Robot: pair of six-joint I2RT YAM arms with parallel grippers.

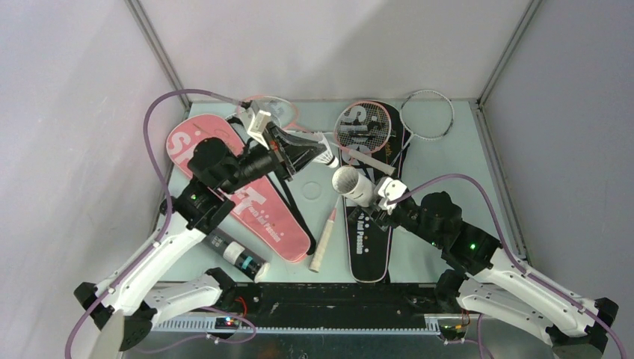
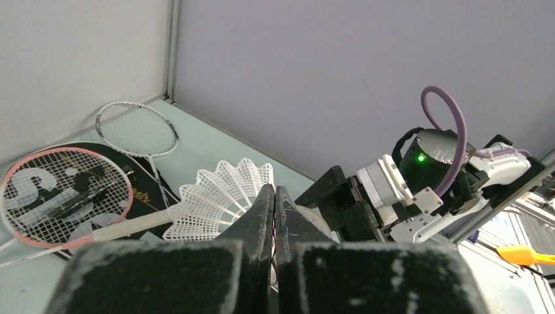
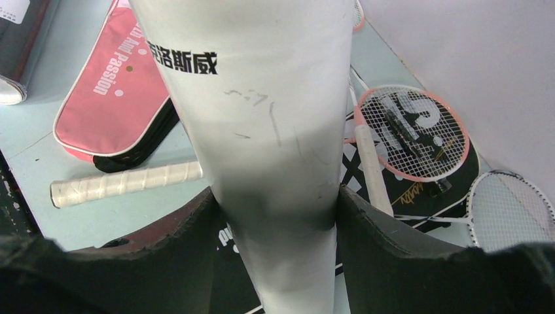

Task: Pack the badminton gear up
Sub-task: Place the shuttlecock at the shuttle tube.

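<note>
My left gripper [image 1: 320, 155] [image 2: 275, 190] is shut on a white mesh-skirted shuttlecock [image 1: 327, 158] [image 2: 216, 196] and holds it above the table, just left of the tube's open mouth. My right gripper [image 1: 368, 202] [image 3: 275, 203] is shut on a white shuttle tube [image 1: 351, 184] [image 3: 262, 111], held tilted over the black cover [image 1: 370, 239]. A pink-framed racket [image 1: 364, 127] [image 2: 62, 196] [image 3: 412, 134] lies on that cover. A white racket [image 1: 428, 116] [image 2: 137, 129] lies at the back right. The pink cover [image 1: 247, 202] [image 3: 111, 91] lies at the left.
A black shuttle tube with a white cap [image 1: 238, 255] lies by the left arm at the near edge. A white-gripped racket handle [image 1: 323, 243] [image 3: 124, 183] lies between the two covers. Another pink racket head [image 1: 263, 111] sits at the back, partly hidden. Grey walls enclose the table.
</note>
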